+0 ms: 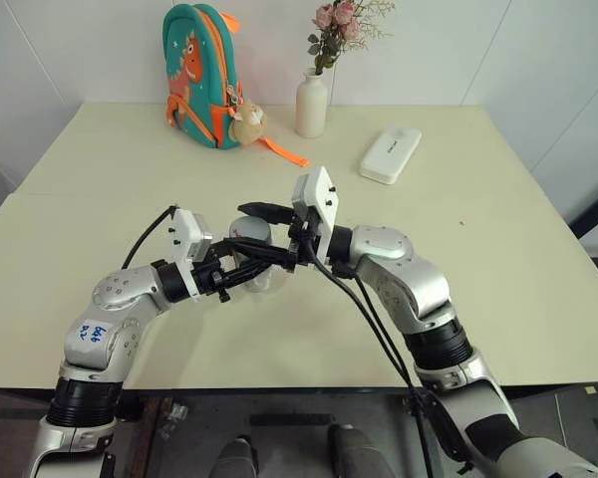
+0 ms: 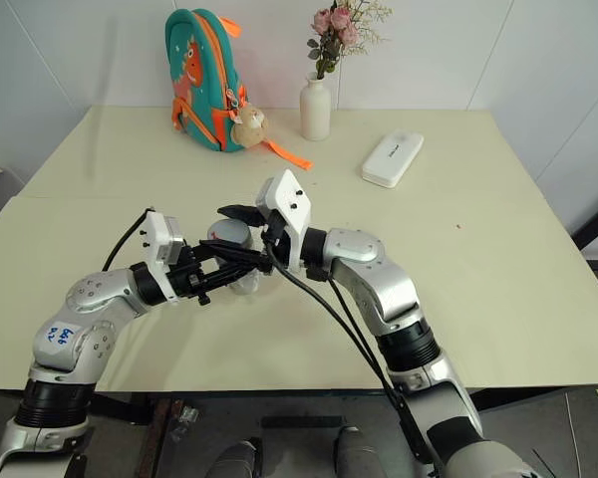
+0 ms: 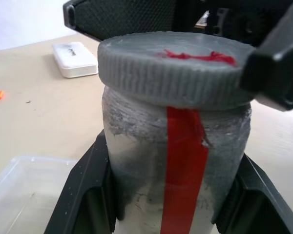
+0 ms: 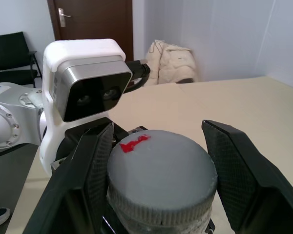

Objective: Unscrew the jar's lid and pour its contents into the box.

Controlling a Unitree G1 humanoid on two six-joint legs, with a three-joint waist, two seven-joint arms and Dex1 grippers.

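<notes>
Left eye view: both arms meet above the middle of the pale table [image 1: 498,279]. Left gripper [image 1: 264,261] points toward the right and is clamped around the jar [image 1: 254,274], which it holds upright off the tabletop. Right gripper [image 1: 264,227] reaches in from the opposite side, fingers closed on the lid [image 1: 249,231] atop the jar. At the far edge: a teal backpack [image 1: 199,75], a white vase [image 1: 312,103] with pink flowers, and a white flat case [image 1: 391,154] to their right.

Left wrist view: jar's cloudy body [image 3: 178,161] sits between this gripper's two black fingers [image 3: 85,195], touching both; a red strip runs down its side. Grey ribbed lid [image 3: 171,73] is on top, red mark on its face, the other gripper's finger [image 3: 273,73] pressing its rim. Clear box [image 3: 24,190] lies on the table below, beside the jar. Contents not discernible.

Right wrist view: lid [image 4: 161,180] seen from above, pinched between the two black fingers [image 4: 237,170]; left arm's wrist camera housing [image 4: 85,92] just behind.
</notes>
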